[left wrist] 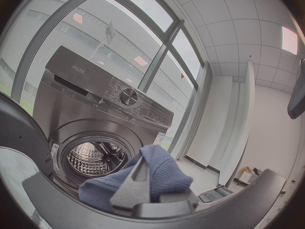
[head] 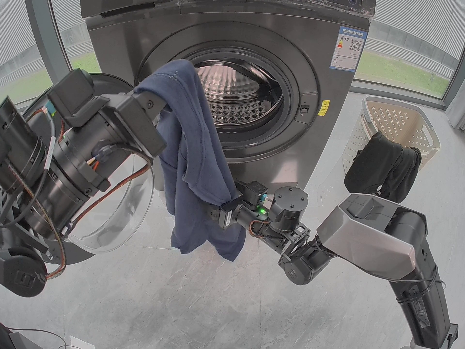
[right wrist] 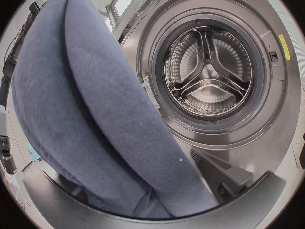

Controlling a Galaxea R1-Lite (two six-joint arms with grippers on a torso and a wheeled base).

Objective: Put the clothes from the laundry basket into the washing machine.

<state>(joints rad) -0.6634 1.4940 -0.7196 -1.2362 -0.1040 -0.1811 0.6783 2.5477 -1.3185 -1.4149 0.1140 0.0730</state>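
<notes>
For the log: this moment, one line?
left gripper: shut on navy garment | right gripper: open, closing on its lower part | drum: empty | basket: dark clothes

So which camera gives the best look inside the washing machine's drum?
The right wrist view: it looks almost straight into the drum, showing its three paddles. The head view catches it from above, partly behind the hanging blue garment. The left wrist view shows it at an angle, farther off.

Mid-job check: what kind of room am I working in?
Likely a lab or demo room rather than a home laundry: the washing machine stands alone on a tiled floor, before tall windows, with a laundry basket beside it.
</notes>
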